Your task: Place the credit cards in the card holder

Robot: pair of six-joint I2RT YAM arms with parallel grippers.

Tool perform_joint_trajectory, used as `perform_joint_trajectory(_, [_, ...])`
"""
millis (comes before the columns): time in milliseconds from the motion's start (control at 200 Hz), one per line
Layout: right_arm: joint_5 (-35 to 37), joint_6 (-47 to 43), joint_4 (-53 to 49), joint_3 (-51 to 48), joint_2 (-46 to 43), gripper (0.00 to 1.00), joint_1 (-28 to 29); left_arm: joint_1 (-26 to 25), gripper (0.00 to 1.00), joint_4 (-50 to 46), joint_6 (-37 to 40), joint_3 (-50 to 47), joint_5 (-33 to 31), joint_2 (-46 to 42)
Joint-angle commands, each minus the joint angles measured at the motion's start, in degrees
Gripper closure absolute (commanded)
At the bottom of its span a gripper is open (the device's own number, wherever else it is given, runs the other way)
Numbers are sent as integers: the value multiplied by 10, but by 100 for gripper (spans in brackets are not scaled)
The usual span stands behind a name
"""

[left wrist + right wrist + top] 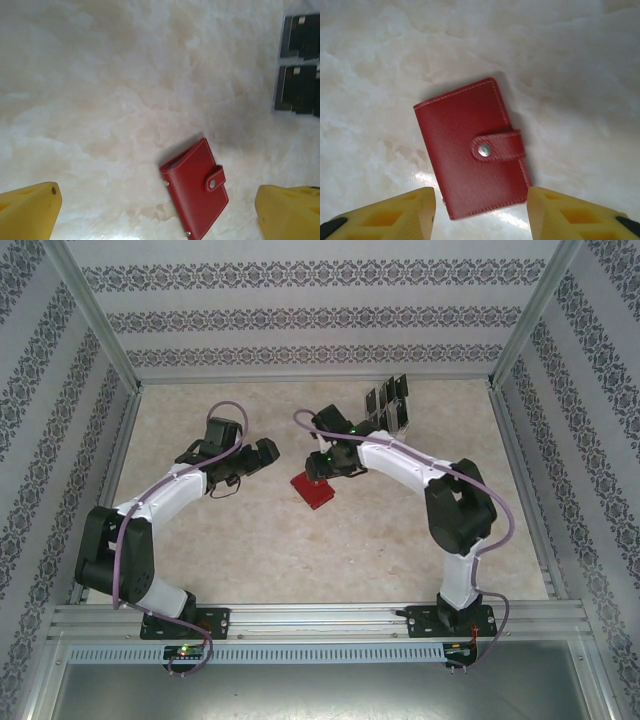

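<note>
Centre the right gripper [480,212], jaws apart and empty, across the long edges of the closed card holder [470,150]. The left gripper [160,210] hovers with jaws wide apart.

Wallet [470,150] looked like red leather or imitation (couldn't tell which), fine-grained w/ a slight sheen, pale stitching and a shiny metal snap [484,149]. Table top [100,100] was smooth, glossy, marble-patterned, w/ glare spots. Right gripper [480,195] had matt yellow plastic fingers [390,215]. Cards [300,87] were dark, semi-matt, in a clear plastic rack [278,100]. Frame rails [320,620] were brushed metal.
</note>
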Motion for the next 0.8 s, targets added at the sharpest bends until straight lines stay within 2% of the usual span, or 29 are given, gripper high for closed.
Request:
perform_joint_trajectory(0, [76, -42, -78, 58, 49, 50, 24, 27, 0, 33, -31, -10, 37, -19])
perform_joint_trajectory(100, [102, -51, -92, 88, 83, 54, 36, 37, 0, 37, -34, -16, 43, -22])
perform_joint_trajectory(470, [140, -66, -103, 130, 142, 55, 46, 53, 0, 47, -40, -25, 49, -23])
perform_joint_trajectory(799, [135, -79, -92, 133, 164, 62, 47, 54, 0, 48, -40, -24, 49, -12])
